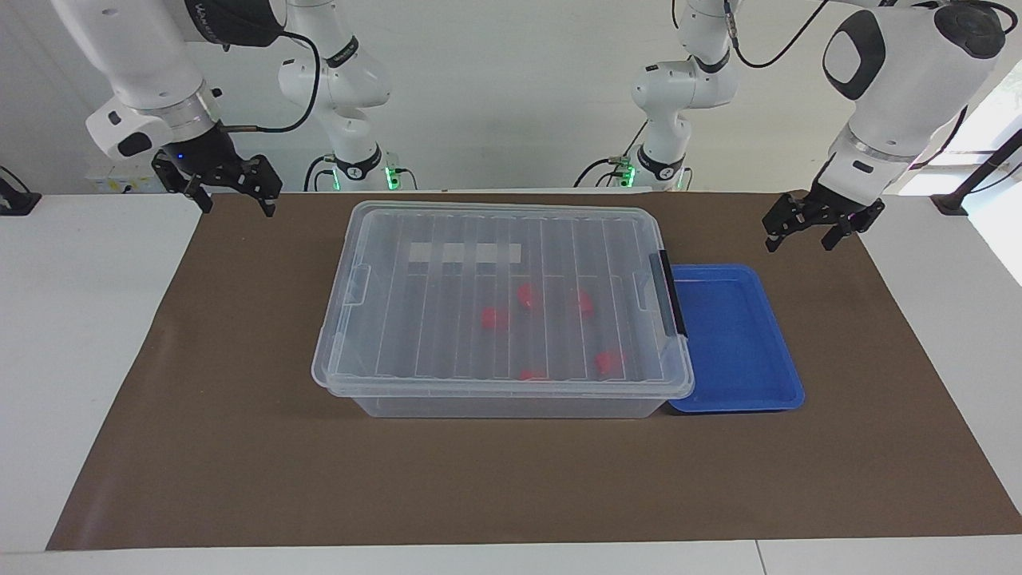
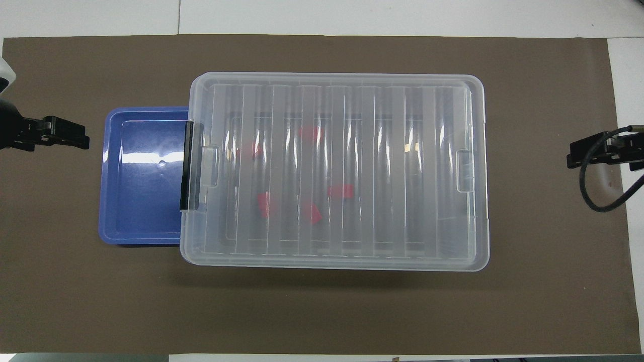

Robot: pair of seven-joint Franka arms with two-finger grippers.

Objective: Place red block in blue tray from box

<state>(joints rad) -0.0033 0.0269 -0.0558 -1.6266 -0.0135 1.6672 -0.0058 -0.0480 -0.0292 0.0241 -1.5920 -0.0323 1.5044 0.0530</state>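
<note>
Both grippers hang with fingers spread and hold nothing: the left gripper (image 1: 822, 224) at the right of the facing frame above the brown mat (image 1: 239, 447), the right gripper (image 1: 227, 185) at upper left. The box (image 1: 503, 307) sits mid-frame on the desk (image 1: 80, 335), lid shut, black latch (image 1: 669, 293) touching the blue tray (image 1: 734, 339). One box, one tray, five red blocks (image 1: 494, 318) inside. Risk, I think: unlatching may drag the box or push the tray.
</note>
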